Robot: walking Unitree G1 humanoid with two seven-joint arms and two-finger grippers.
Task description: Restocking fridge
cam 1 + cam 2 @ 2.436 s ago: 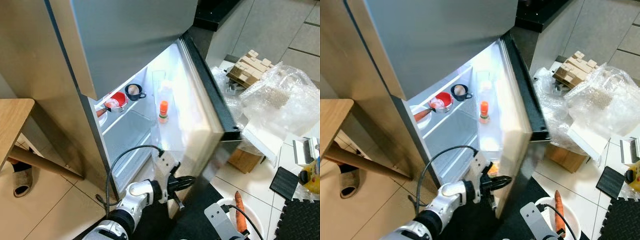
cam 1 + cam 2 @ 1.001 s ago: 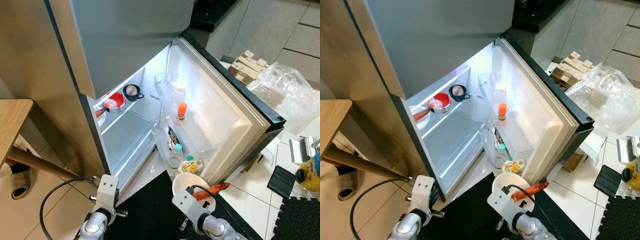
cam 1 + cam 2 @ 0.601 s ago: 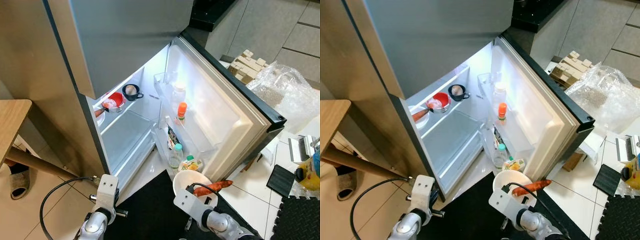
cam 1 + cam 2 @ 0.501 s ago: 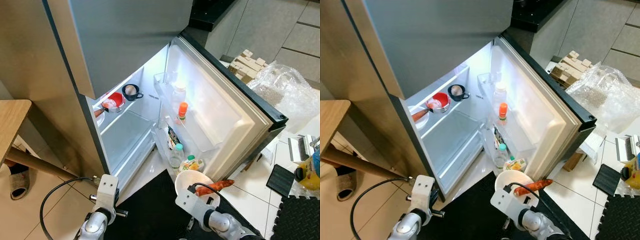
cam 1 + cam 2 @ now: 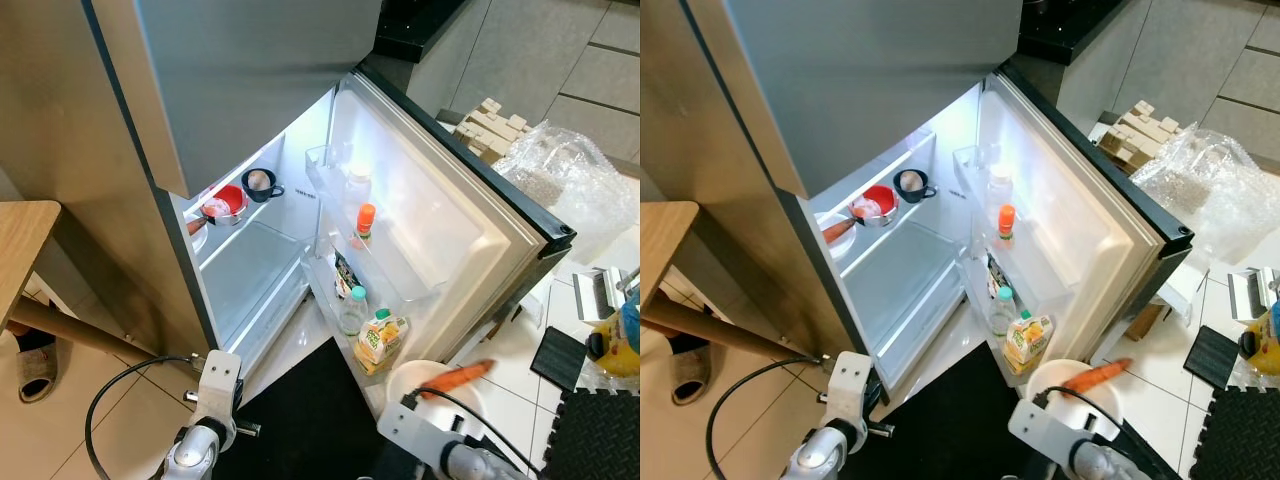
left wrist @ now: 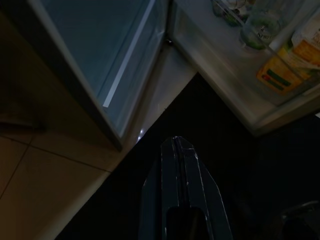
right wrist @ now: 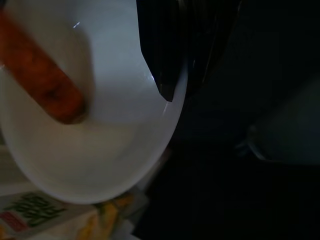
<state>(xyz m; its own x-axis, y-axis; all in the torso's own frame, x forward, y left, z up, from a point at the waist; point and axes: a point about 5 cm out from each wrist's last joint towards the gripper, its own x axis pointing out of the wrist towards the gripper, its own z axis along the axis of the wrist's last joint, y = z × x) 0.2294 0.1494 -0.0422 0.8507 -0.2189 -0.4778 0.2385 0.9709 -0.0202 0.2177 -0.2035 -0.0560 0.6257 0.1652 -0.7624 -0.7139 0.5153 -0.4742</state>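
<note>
You have the tall steel-fronted fridge [image 5: 250,90] standing open before you, its white-lined lower door [image 5: 440,225] swung wide to your right. The door racks already carry a clear bottle, a small orange-capped bottle [image 5: 364,222], a green-capped bottle [image 5: 352,310] and a yellow-and-green juice carton [image 5: 378,338]. On the lit glass shelf [image 5: 250,260] inside sit a red pot [image 5: 232,203] and a small dark cup [image 5: 263,182]; the shelf below is bare. So the fridge is ready for loading but, by my reading, your own delivery is not yet in.

The round white bowl [image 5: 430,385] hangs low, just outside the foot of the door, beside the carton. Your right gripper [image 7: 175,87] is clamped on its rim, one finger inside the bowl and one outside. An orange carrot [image 5: 455,378] lies across the bowl, smooth and tapered, its tip overhanging the far edge, so it could roll if you tilt.

Your left gripper [image 6: 177,150] hangs idle over the dark floor mat [image 5: 300,410], fingers pressed together with nothing between them.

What remains: carry the bowl to the shelf and set it down.
</note>
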